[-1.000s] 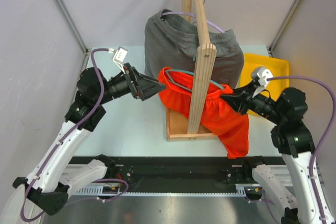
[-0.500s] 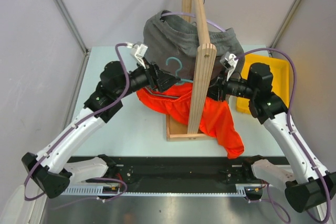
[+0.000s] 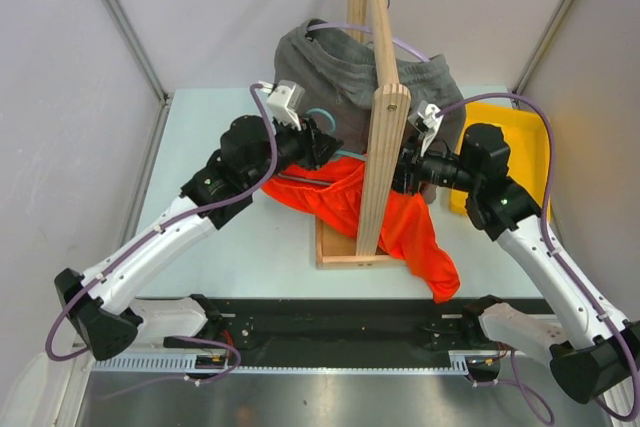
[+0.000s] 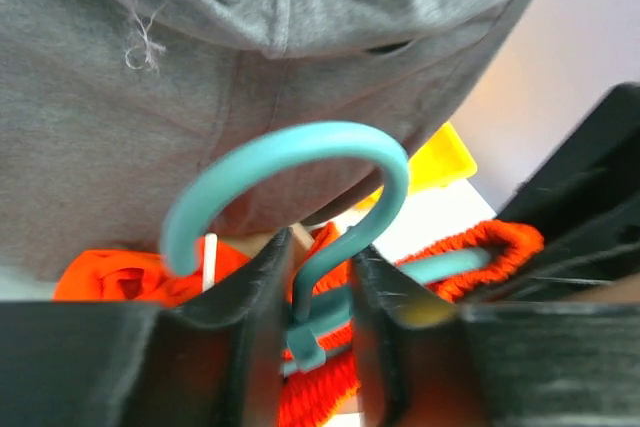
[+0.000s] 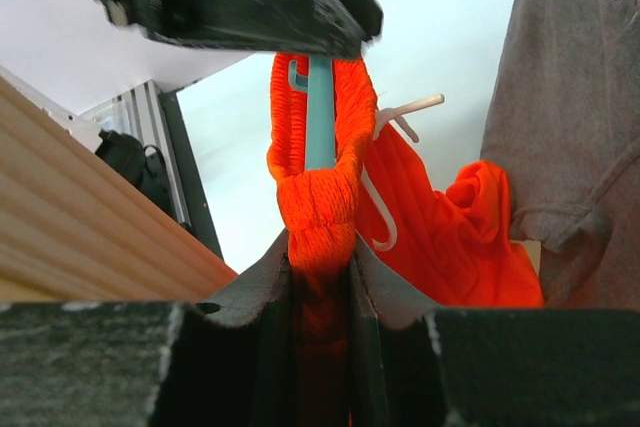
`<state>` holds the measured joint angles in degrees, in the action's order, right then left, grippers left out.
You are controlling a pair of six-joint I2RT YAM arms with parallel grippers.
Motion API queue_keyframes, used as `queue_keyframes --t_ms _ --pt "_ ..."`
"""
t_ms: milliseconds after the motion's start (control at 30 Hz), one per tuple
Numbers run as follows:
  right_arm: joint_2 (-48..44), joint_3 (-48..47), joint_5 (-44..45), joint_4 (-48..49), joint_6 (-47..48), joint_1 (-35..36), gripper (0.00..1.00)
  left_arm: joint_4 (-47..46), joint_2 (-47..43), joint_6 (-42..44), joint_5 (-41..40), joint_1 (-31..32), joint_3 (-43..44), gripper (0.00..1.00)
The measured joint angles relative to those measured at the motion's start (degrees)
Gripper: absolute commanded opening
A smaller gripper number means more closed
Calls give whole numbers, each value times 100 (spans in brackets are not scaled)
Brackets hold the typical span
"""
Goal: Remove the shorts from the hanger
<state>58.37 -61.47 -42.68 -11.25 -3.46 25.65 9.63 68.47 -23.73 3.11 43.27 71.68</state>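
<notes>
Overhead, shows a pale table with a tall wooden stand at its middle. Draped high behind the post, dark grey shorts. Lower, bunched around the post's base and spilling toward the near edge, bright orange-red shorts. At far right, a yellow bin. Left of the post, left gripper, fingers nearly together, pinching the neck of a teal hanger. Right of the post, right gripper, clamped onto the orange elastic waistband wrapped over the hanger's bar. In the wrist views: the teal hook curving before grey fabric, and a thin white drawstring beside the orange cloth.
</notes>
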Motion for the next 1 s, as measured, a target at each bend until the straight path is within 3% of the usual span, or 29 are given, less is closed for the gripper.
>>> queue_keyframes --t_ms 33,67,133,167,233,267,467,700,1000 --pt "-9 28 37 48 -44 28 0 -2 63 26 -26 15 4 20" --pt "-24 74 81 87 -101 50 0 4 118 57 -74 28 4 2" --pt "-83 188 160 109 -199 57 9 70 188 181 -166 39 4 0" --pt "-120 240 201 114 -240 55 26 105 208 190 -170 37 4 0" --pt "-199 321 293 74 -286 61 44 122 227 251 -155 57 4 0" --pt "-247 337 402 46 -284 68 62 116 232 284 -153 70 4 0" --pt "-796 339 1558 -354 -876 114 87 -107 245 326 -284 160 -39 0" --pt "-1016 -177 2544 -1130 -1908 114 91 -667 238 557 -498 494 -269 0" --pt "-1056 -376 3246 -1493 -1897 114 62 -957 424 623 -256 564 -267 0"
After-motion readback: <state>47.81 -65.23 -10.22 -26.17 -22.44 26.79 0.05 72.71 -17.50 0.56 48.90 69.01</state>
